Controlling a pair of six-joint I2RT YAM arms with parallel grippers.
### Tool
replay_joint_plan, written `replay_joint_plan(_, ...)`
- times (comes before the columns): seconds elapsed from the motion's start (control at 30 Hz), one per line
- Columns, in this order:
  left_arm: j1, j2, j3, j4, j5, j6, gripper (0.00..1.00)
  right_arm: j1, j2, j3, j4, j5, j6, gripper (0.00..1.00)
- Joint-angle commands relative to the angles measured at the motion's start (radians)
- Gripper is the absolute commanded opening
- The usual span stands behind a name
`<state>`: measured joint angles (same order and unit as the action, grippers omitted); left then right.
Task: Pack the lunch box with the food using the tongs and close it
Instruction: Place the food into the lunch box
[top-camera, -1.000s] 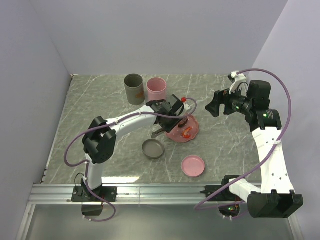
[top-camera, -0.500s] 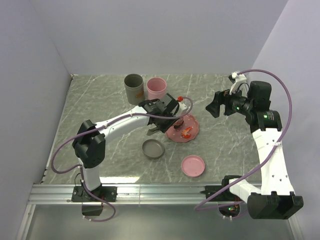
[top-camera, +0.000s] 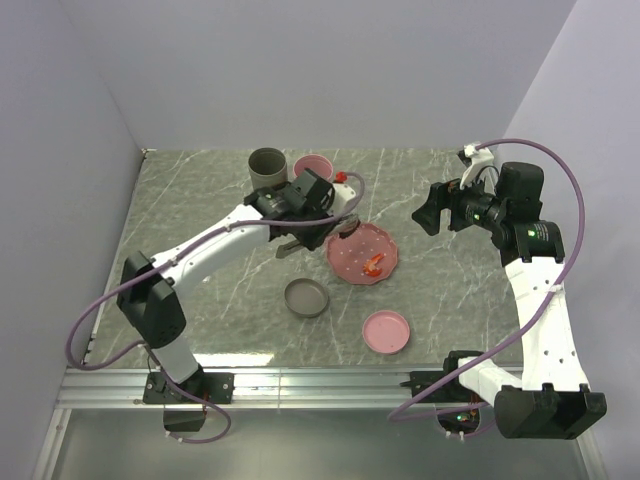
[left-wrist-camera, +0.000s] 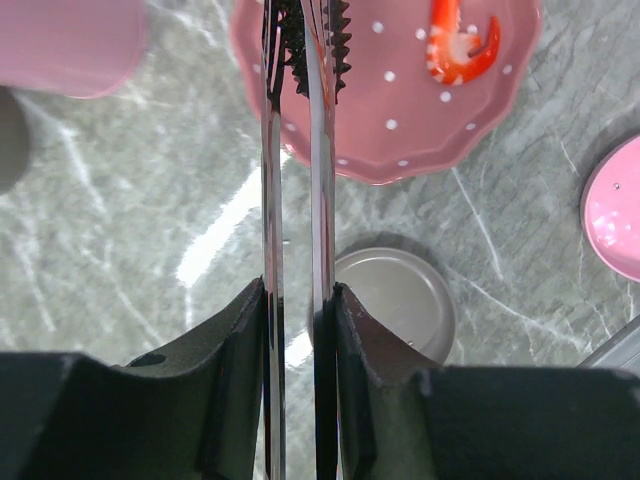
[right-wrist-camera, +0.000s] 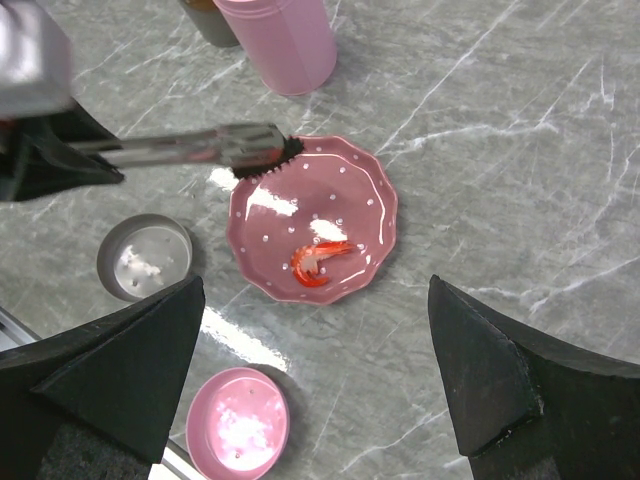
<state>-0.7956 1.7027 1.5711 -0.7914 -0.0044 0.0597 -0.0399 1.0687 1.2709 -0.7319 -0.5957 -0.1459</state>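
Left arm rose and moved slightly left since earlier. My left gripper (left-wrist-camera: 297, 300) clenches long slim grey metal tongs (left-wrist-camera: 270, 200), tips over pink scalloped plate's (left-wrist-camera: 400, 140) far-left rim; 1 red-orange shrimp-like piece (left-wrist-camera: 445, 58) on plate. Right gripper (right-wrist-camera: 312, 372) spread wide, released.

I saw two arms built alike: the left arm (top-camera: 215, 240) and the right arm (top-camera: 545, 320) had white links between bulky black joints. A purple cable (top-camera: 580, 215) looped loosely along each. Small green lights (top-camera: 527, 231) glowed on the right one, and the jaws were matte black.
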Motion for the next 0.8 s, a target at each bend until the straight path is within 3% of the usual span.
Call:
replay_joint_plan(0.0,0.048,-0.101,0.067,0.006,0.03,0.026,0.25,-0.006,-0.018,0.012,0.023,-0.018,0.008,0.99)
replay_joint_plan(0.2,0.227,-0.158,0.154,-0.037,0.095,0.009,0.25,-0.008,-0.016,0.015,0.023,-0.019,0.008,0.99)
replay_joint_plan(0.47,0.487,-0.115,0.306,-0.074,0.161,0.023,0.25,-0.009,-0.001,0.025,0.022,-0.029,0.011,0.99)
replay_joint_plan(0.77,0.588,-0.051,0.304,-0.036,0.172,0.054,0.25,-0.009,0.008,0.031,0.02,-0.024,0.012,0.99)
